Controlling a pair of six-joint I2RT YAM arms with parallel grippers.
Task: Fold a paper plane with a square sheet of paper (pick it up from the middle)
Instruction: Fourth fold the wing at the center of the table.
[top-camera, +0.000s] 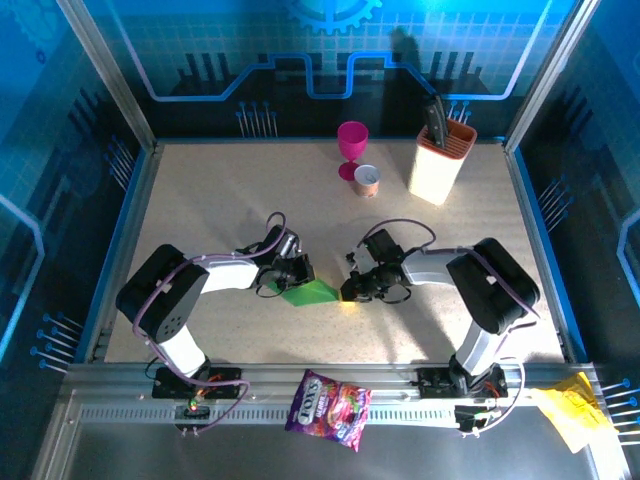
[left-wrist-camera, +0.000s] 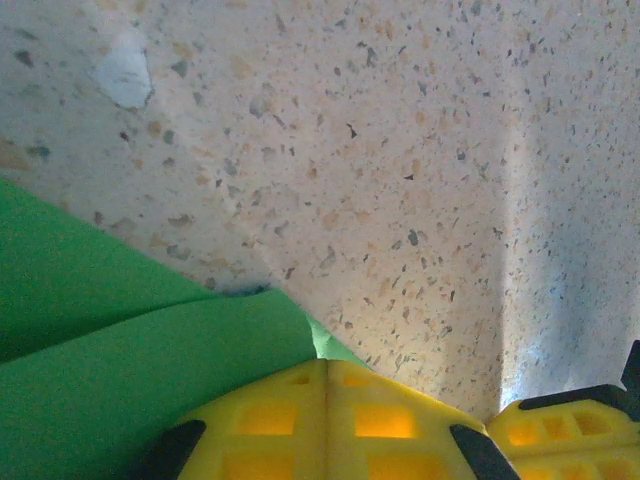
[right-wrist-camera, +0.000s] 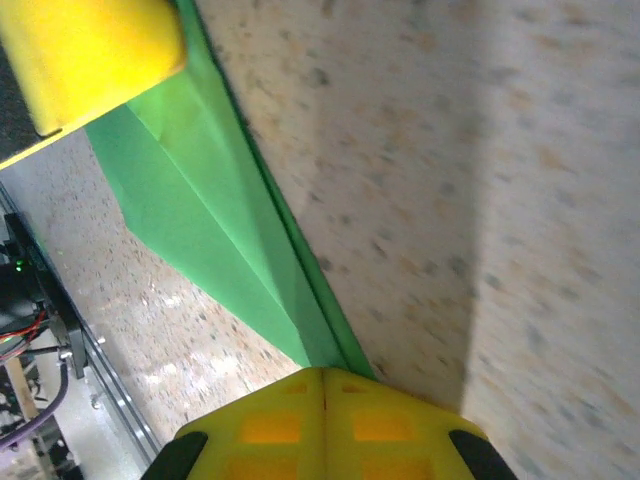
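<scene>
Our left pincer (left-wrist-camera: 325, 385) clenches the folded paper (top-camera: 312, 292), the shut right pincer just touches its tip; a hard pull and we tear it

Folded green paper (top-camera: 309, 292), flat on table

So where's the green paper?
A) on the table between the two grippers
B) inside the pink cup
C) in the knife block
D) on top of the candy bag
A: from above, the paper lies on the table between the left gripper and the right gripper.
</scene>
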